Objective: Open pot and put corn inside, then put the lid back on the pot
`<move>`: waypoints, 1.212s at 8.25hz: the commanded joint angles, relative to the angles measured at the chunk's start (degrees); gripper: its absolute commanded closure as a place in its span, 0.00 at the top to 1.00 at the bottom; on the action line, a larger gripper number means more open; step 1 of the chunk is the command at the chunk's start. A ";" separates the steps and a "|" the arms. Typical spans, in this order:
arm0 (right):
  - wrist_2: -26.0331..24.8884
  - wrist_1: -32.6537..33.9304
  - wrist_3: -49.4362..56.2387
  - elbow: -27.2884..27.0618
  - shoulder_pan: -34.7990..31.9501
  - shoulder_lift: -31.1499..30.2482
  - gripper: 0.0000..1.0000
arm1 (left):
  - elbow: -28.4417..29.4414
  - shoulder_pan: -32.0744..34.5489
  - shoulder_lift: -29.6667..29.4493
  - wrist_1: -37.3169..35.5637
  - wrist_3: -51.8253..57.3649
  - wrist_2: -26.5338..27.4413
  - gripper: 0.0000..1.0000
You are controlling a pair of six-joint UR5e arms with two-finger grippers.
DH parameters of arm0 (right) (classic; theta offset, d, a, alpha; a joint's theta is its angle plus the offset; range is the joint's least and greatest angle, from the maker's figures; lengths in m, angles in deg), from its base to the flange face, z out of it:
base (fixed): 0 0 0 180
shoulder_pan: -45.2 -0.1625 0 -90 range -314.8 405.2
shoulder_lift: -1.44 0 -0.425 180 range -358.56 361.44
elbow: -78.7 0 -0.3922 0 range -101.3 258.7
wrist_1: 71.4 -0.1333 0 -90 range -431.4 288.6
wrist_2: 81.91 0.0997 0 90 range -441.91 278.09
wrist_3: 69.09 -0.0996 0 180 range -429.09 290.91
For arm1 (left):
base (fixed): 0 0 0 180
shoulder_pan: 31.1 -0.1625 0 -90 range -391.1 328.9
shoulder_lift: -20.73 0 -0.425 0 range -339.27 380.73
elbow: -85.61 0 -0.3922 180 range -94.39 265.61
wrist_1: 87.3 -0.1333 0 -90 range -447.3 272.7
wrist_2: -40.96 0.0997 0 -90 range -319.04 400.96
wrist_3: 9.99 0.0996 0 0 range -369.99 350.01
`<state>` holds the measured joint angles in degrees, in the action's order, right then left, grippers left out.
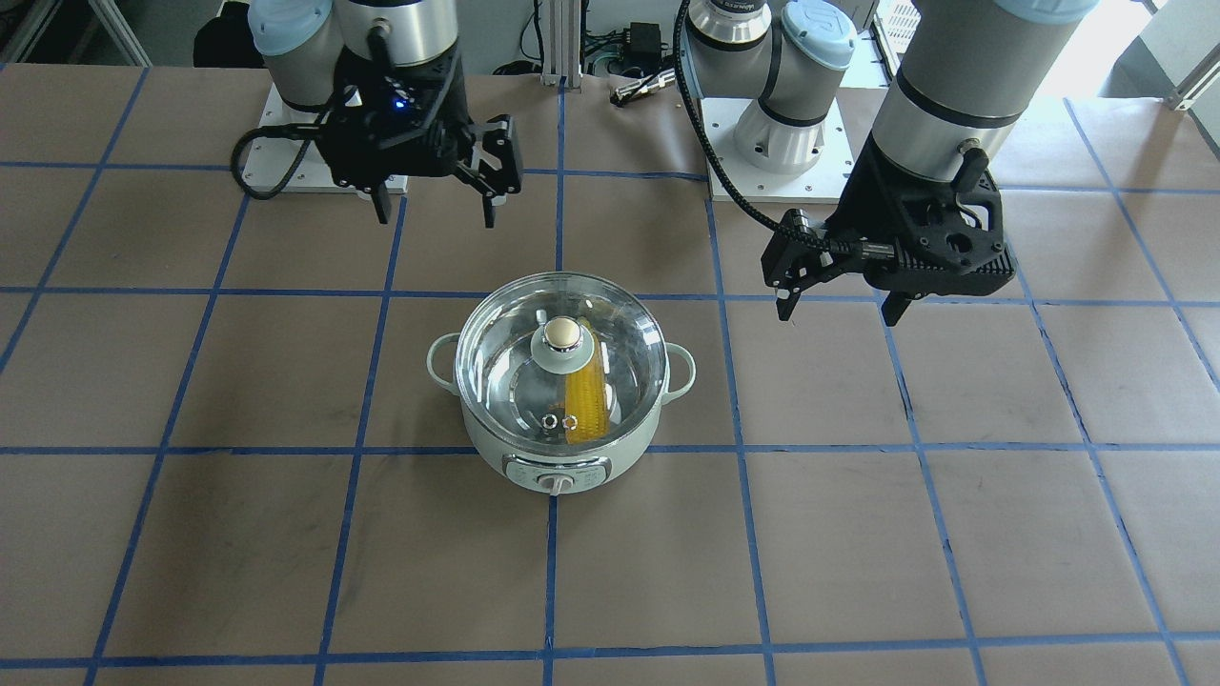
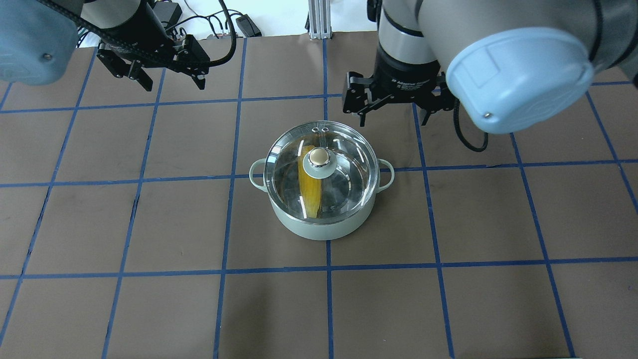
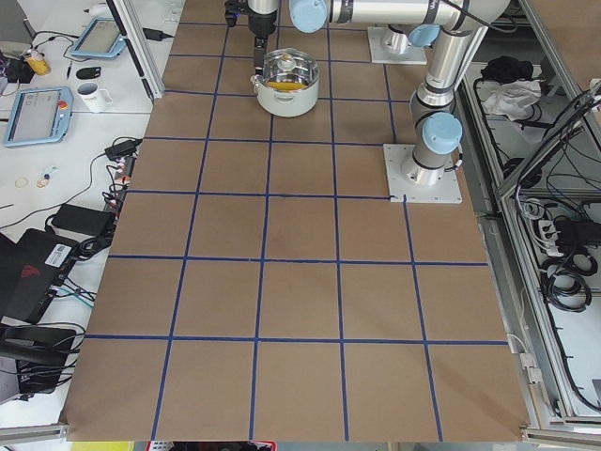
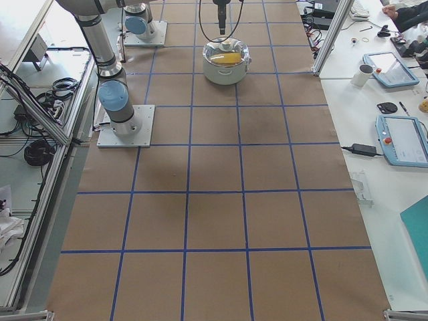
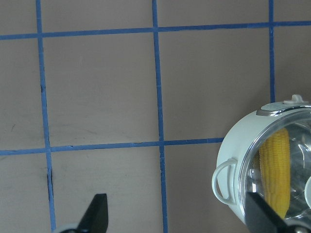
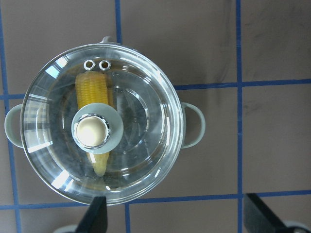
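Observation:
The mint-green pot (image 1: 562, 459) stands mid-table with the glass lid (image 1: 505, 372) seated on it. The yellow corn (image 1: 583, 400) lies inside, seen through the glass. In the overhead view, the pot (image 2: 319, 227), lid (image 2: 349, 174) and corn (image 2: 309, 192) show the same. My left gripper (image 1: 839, 312) is open and empty, raised beside the pot; its wrist view shows the pot (image 5: 238, 145) at the right edge. My right gripper (image 1: 437, 219) is open and empty, high above the pot; its wrist view looks straight down on the lid (image 6: 141, 97) and corn (image 6: 92, 90).
The table is brown with a blue tape grid. The arms' white base plates (image 1: 772, 157) (image 1: 276, 162) lie at the robot's side. Desks with tablets and a mug (image 4: 364, 75) stand beyond the table's long edge.

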<state>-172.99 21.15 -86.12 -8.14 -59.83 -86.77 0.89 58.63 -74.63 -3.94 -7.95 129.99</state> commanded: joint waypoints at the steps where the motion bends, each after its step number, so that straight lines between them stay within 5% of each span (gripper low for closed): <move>1: -0.50 -1.76 14.34 0.18 9.90 -1.71 1.00 | 0.00 0.09 0.00 -0.04 -0.02 0.00 1.00; 4: -0.06 -1.94 20.88 0.01 16.17 -2.94 1.00 | 0.00 0.09 0.00 -0.04 0.07 0.00 1.00; 10: 0.20 -3.35 20.89 -0.08 16.09 -3.11 1.00 | 0.00 0.09 0.00 0.05 0.07 0.00 1.00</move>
<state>-172.80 18.08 -65.24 -8.21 -43.74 -89.87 0.89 58.70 -74.65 -3.98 -7.88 129.99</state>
